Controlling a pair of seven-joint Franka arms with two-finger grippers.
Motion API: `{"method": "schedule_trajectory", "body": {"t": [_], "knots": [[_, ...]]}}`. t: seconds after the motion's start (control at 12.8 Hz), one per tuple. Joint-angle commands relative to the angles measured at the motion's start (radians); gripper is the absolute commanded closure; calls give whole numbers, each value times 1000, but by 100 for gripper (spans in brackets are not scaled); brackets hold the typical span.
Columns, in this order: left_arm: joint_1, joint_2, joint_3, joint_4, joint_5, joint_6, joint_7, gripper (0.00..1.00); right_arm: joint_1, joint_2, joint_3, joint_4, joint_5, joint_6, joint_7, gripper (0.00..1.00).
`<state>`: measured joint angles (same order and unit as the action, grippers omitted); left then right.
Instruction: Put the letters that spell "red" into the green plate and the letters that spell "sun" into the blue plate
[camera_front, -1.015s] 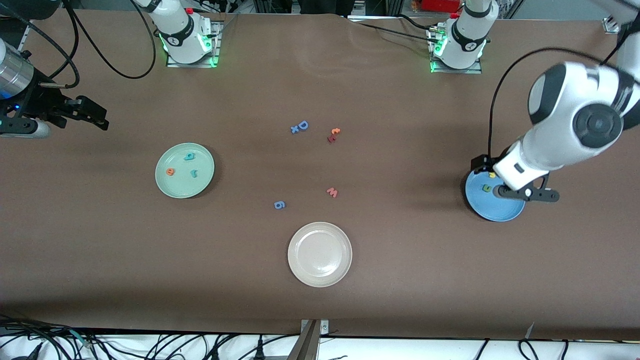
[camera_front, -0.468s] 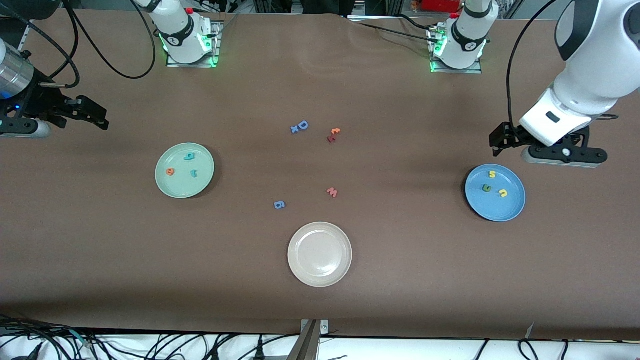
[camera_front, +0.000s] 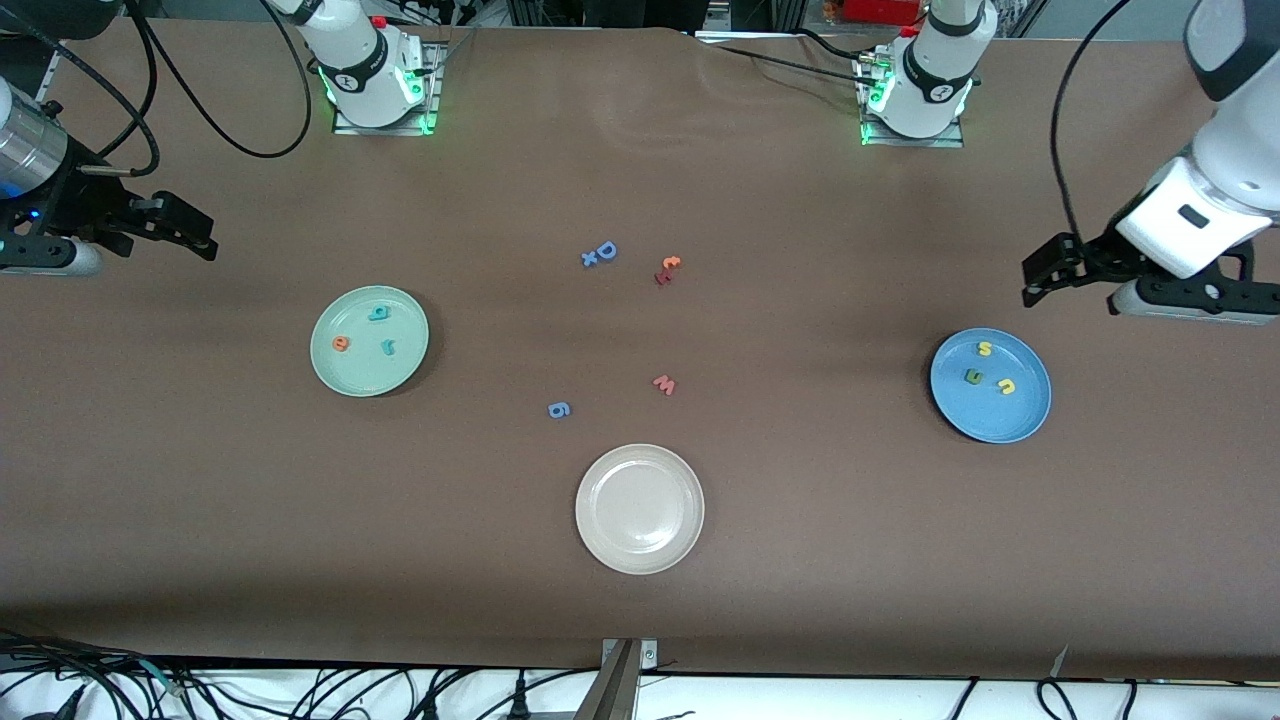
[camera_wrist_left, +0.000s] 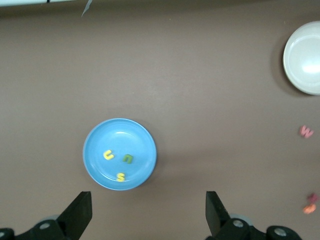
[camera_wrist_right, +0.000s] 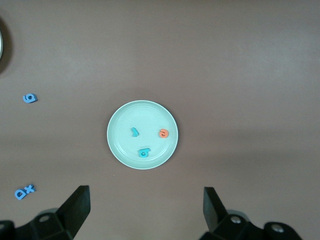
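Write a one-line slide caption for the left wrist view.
Open left gripper over bare table beside the blue plate holding yellow s, green u, yellow n.

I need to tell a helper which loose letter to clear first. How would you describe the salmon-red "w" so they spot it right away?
Start at the beige-white plate, the plate nearest the front camera. Just farther from the camera than its rim, two letters lie loose on the brown table: the salmon-red "w" and a blue "g". The "w" is the reddish one, toward the left arm's end.

Beige-white plate (camera_front: 639, 509) lay on the table, blue "g" (camera_front: 559, 409) and salmon "w" (camera_front: 664, 384) just farther from the front camera, blue "D" (camera_front: 605, 251) and orange "t" (camera_front: 670, 263) farther still.
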<state>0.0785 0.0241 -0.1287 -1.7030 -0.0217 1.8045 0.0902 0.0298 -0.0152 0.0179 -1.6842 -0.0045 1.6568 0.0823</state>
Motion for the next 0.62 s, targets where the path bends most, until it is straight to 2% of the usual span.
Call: {"method": "schedule_trajectory", "body": {"t": [0.0, 0.08, 0.16, 0.55], "knots": [[-84, -15, 142, -10, -52, 4, 179, 0, -1, 4, 2, 17, -9, -3, -12, 0], [-127, -15, 199, -10, -53, -2, 192, 0, 1, 5, 2, 17, -9, -3, -12, 0], [-149, -15, 214, -9, -49, -2, 194, 0, 1, 5, 2, 17, -9, -3, -12, 0], [-152, -13, 202, -1, -41, -2, 194, 0, -1, 5, 1, 17, -8, -3, -22, 0]]}}
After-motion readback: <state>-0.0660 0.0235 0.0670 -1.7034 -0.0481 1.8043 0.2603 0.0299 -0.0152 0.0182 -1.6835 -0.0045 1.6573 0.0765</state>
